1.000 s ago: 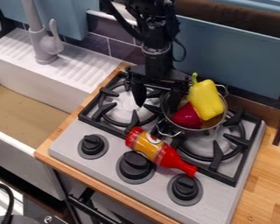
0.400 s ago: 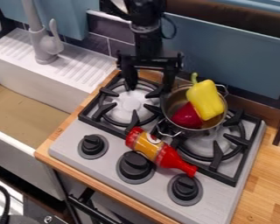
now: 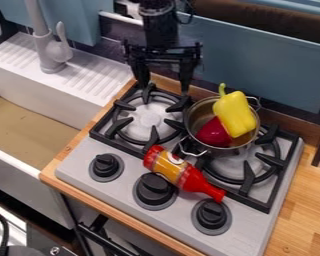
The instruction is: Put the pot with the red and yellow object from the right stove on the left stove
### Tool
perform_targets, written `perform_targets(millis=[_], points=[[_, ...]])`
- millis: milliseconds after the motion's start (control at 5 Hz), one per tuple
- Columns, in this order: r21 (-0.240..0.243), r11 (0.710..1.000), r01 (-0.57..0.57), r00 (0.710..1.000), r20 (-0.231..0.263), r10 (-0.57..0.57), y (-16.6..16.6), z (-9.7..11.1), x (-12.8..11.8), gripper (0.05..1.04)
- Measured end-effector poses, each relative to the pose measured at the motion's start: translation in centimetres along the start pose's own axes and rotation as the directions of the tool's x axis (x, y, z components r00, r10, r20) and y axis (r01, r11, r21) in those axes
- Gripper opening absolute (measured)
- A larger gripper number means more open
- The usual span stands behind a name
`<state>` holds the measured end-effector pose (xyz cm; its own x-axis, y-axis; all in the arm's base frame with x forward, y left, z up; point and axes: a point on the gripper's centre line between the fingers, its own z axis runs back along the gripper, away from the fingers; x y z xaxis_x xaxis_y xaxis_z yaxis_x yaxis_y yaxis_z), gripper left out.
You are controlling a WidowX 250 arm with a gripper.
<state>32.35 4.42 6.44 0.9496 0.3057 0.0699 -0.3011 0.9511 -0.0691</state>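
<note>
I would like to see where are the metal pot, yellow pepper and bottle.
Metal pot (image 3: 199, 113), camera view: its inner wall.
Yellow pepper (image 3: 234, 114), camera view: middle of its body.
Bottle (image 3: 181, 173), camera view: middle of its side.

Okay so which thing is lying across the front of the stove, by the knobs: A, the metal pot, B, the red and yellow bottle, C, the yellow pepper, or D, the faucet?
B: the red and yellow bottle lies on its side just behind the knobs, while the yellow pepper sits in the pot.
</note>
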Motion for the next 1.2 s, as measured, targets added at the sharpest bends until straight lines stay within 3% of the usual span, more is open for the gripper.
perform_targets(millis=[200, 400, 600, 1200], points=[[0.005, 1.000, -0.018, 1.000, 0.005, 0.018, 0.7, 0.7, 0.3, 0.999], [0.017, 1.000, -0.014, 0.997, 0.076, 0.013, 1.1, 2.4, 0.8, 0.999], [0.038, 0.999, -0.009, 0.999, 0.036, 0.008, 1.5, 2.6, 0.3, 0.999], [-0.012, 1.000, 0.026, 0.999, 0.021, -0.026, 0.7, 5.4, 0.5, 0.999]])
